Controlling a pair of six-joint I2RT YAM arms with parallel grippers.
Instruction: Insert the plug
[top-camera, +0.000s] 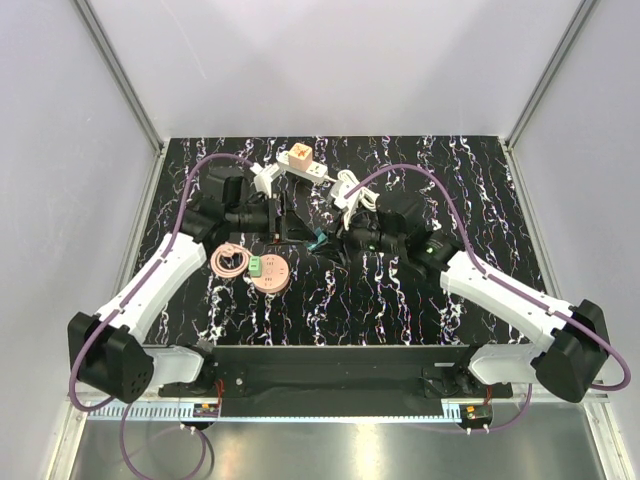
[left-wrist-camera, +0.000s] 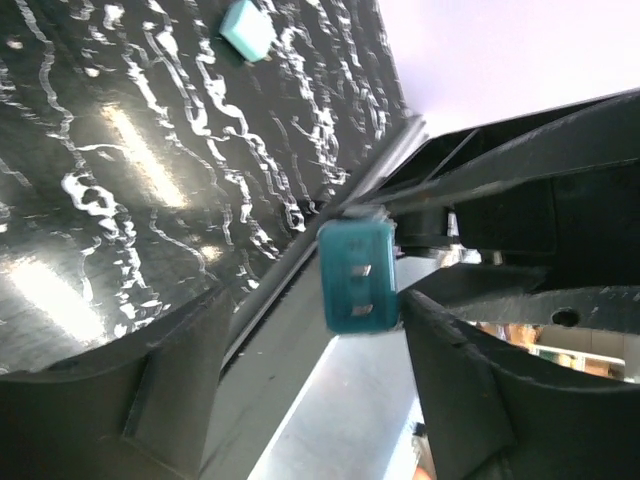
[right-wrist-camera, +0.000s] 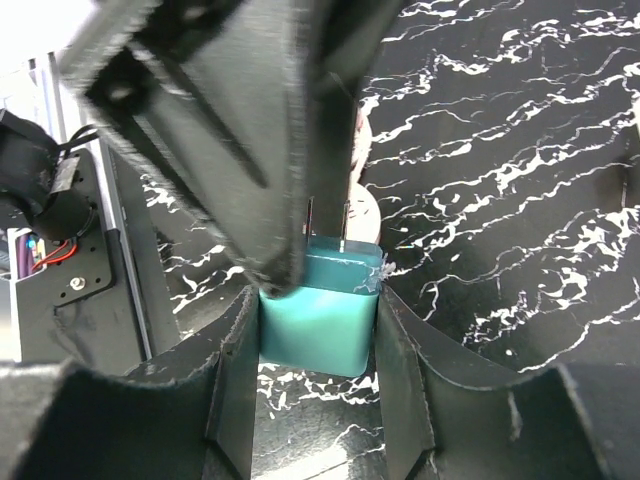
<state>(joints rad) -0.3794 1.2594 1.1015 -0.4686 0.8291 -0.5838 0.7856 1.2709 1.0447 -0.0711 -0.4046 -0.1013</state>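
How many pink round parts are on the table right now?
2. A pink ring lies left of centre. A pink disc sits just right of it, with a small green block on it. The arms may hide others.

In front of the power strip (top-camera: 300, 163), passage is blocked by the left gripper (top-camera: 303, 236) and right gripper (top-camera: 323, 243), set tip to tip. Its right end is crowded by a white cable (top-camera: 345, 190); farther right, bare table (top-camera: 490, 200) is left.
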